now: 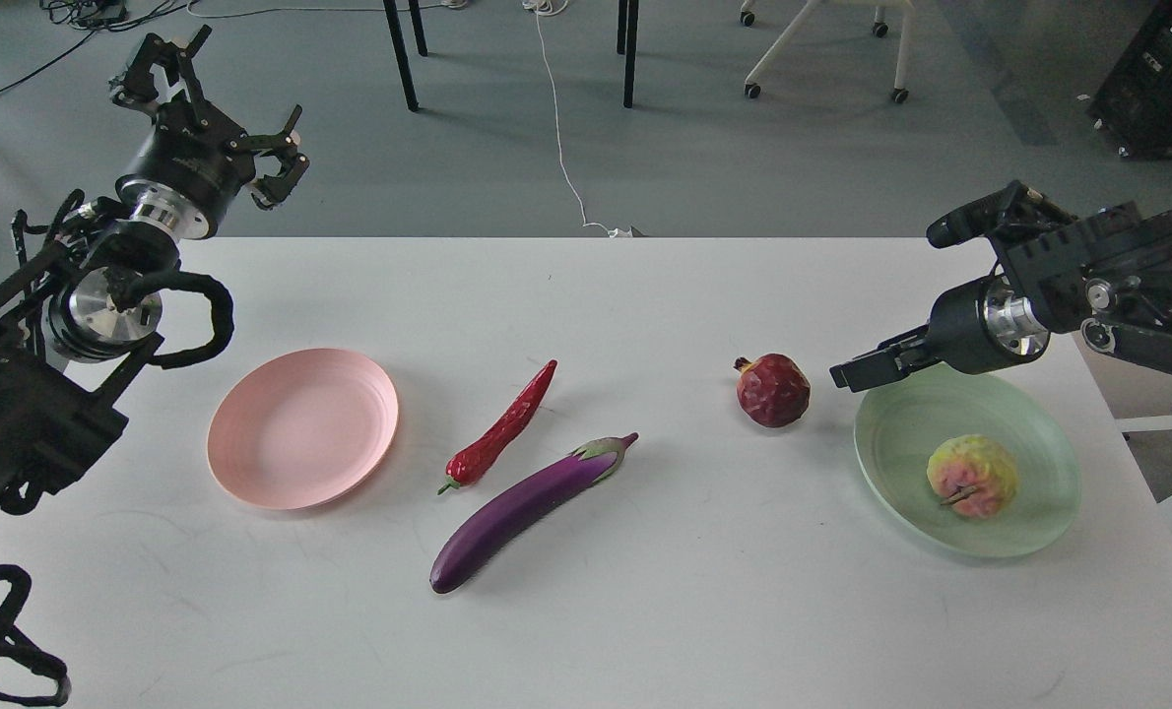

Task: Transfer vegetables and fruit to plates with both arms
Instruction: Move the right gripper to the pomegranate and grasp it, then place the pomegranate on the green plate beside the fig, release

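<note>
The bumpy yellow-green, pink-tinged fruit (972, 477) lies in the pale green plate (896, 448) at the right. The dark red pomegranate-like ball (773, 391) sits on the table just left of that plate. My right gripper (857, 372) hovers between the ball and the plate's far rim and holds nothing. Its fingers show as one dark wedge. The red chili (502, 428) and the purple eggplant (527, 502) lie mid-table. The pale pink plate (300, 428) at the left holds nothing. My left gripper (220, 103) is open and raised beyond the table's far left corner.
The white table (645, 611) ends close behind the right plate on the right side. Beyond the far edge are chair and table legs (628, 54), a white cable (561, 148) on the floor and a black case (1162, 79).
</note>
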Controlling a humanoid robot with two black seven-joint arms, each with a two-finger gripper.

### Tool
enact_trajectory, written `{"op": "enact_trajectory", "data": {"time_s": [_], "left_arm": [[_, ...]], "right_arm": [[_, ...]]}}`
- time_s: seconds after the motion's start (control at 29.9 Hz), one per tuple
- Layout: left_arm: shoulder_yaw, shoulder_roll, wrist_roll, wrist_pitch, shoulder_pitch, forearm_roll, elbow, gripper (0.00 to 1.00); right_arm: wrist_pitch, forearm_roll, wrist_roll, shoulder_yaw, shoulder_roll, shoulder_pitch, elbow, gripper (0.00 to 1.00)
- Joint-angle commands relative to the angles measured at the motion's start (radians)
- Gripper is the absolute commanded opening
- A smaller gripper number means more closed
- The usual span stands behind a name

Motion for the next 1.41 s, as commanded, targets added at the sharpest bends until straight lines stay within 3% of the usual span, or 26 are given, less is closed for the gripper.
{"op": "enact_trajectory", "data": {"time_s": [0.0,0.37,0.54,0.64,0.8,0.87,1.07,1.37], "left_arm": [[0.000,0.000,0.000,-0.004,0.000,0.002,0.000,0.98],[-0.014,-0.005,0.000,0.000,-0.002,0.000,0.008,0.98],[-0.015,0.000,-0.001,0.002,0.000,0.000,0.009,0.98],[-0.015,-0.002,-0.001,0.002,0.002,0.000,0.011,0.98],[-0.015,0.000,-0.001,0.005,0.000,0.000,0.011,0.98],[-0.015,0.001,-0.001,0.005,0.000,0.000,0.011,0.98],[-0.015,0.012,-0.001,0.005,0.000,-0.001,0.011,0.98],[-0.015,0.009,-0.001,0.003,0.000,-0.001,0.011,0.98]], "right_arm": [[-0.001,0.003,-0.001,-0.005,0.066,-0.001,-0.019,0.93],[-0.013,0.006,-0.001,-0.007,0.186,-0.078,-0.131,0.92],[-0.079,0.006,0.005,-0.007,0.252,-0.135,-0.209,0.86],[-0.082,0.006,0.005,-0.007,0.269,-0.145,-0.237,0.77],[-0.082,0.006,0.005,-0.008,0.261,-0.144,-0.226,0.50],[-0.082,0.007,0.005,-0.007,0.250,-0.130,-0.221,0.45],[-0.076,0.007,0.001,-0.008,0.096,-0.010,-0.119,0.44],[-0.071,-0.100,0.001,-0.071,-0.199,-0.029,0.035,0.45]]}}
